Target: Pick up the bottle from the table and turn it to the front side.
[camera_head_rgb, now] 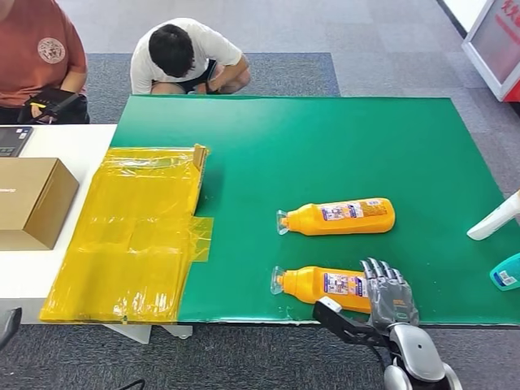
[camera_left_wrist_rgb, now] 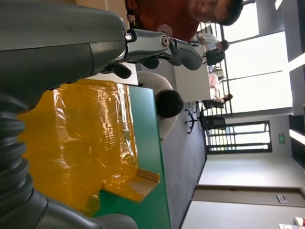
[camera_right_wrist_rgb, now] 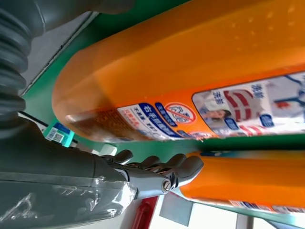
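The right hand (camera_head_rgb: 388,292) lies over the base end of the near orange bottle (camera_head_rgb: 318,283) at the front edge of the green mat (camera_head_rgb: 368,146), its fingers (camera_head_rgb: 381,270) draped across the bottle's body; whether they actually grip it cannot be told. The bottle lies on its side on the mat, label up, its clear cap pointing away from the hand toward the yellow plastic sheet (camera_head_rgb: 140,236). In the right wrist view the bottle (camera_right_wrist_rgb: 201,71) fills the space just beside the thumb (camera_right_wrist_rgb: 169,174). A second orange bottle (camera_head_rgb: 337,217) lies parallel, just beyond the hand, apart from the first. The left hand (camera_left_wrist_rgb: 158,47) hangs with fingers loosely extended, holding nothing. Far past the hand, two people sit behind the table.
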Controlling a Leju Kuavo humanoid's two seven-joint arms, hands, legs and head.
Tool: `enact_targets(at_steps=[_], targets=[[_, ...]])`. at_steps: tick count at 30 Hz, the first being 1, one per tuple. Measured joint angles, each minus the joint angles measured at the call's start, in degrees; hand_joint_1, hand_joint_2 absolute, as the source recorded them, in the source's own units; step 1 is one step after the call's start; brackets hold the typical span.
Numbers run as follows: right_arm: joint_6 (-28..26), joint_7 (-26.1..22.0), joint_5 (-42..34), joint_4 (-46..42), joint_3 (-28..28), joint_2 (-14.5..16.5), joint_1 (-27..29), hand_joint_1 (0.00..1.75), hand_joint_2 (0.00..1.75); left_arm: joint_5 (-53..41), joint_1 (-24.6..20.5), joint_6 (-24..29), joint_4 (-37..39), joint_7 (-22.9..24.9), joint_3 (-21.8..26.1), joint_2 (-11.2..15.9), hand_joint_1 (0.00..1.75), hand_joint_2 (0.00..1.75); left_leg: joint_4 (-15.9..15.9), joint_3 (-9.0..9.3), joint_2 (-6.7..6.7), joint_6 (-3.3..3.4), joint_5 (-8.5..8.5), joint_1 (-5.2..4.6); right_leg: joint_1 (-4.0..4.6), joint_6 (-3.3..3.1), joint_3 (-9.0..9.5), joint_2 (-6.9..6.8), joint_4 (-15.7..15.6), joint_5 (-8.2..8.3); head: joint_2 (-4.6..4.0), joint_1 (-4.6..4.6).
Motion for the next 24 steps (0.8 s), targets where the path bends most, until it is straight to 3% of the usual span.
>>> enact_targets(at_steps=[10, 14, 24], targets=[[-0.93, -0.33, 1.87, 4.81, -2.93, 0.49, -2.97, 0.01, 1.75, -0.26, 0.62, 0.13, -0.18, 0.01, -1.73, 0.03, 0.00, 1.75, 0.00, 0.14, 0.01, 0.00, -0.01, 0.00, 0.01, 0.00, 0.12, 0.01, -0.01, 0.00, 0.00, -0.01], [-1.23, -0.72, 2.84, 6.66, -4.01, 0.93, -4.00, 1.69, 1.75, -0.28, 1.02, 0.13, -0.48, 0.01, -2.13, 0.02, 0.00, 1.75, 0.00, 0.26, 0.01, 0.01, -0.04, 0.00, 0.00, -0.01, 0.23, 0.01, -0.04, 0.00, 0.00, 0.01], [-2.08, -2.87, 4.59, 8.35, -4.73, 1.71, -4.98, 1.75, 1.75, -0.58, 1.48, 0.13, -0.63, 0.00, -2.38, 0.01, 0.00, 1.75, 0.01, 0.29, 0.01, 0.03, 0.01, 0.00, 0.00, 0.02, 0.28, 0.01, -0.05, 0.05, 0.00, 0.00]])
